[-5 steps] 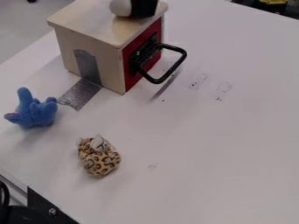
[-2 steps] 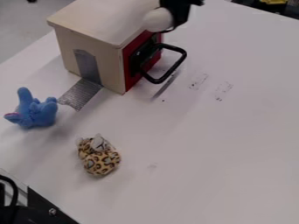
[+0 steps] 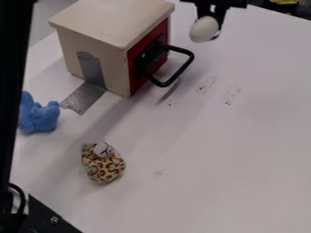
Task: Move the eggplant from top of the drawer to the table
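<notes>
In our camera view, we see the gripper [image 3: 210,23] clamped on the white eggplant [image 3: 203,31] at one o'clock, above the table [image 3: 224,154]. The drawer box [image 3: 109,22] stands at eleven, its handle [image 3: 184,69] jutting out; plush toys sit at nine [image 3: 41,118] and seven [image 3: 104,164].

black tool [image 3: 209,22] high in the camera view, right of the middle, cut off by the top edge, hanging with its fingers [image 3: 220,15] pointing down, pinched in a grip

Drawer unit [image 3: 97,43] back L on tbl [image 3: 200,173]; 1 plushie [image 3: 42,118] front-L of it; other plushie [image 3: 104,167] in front.
</notes>
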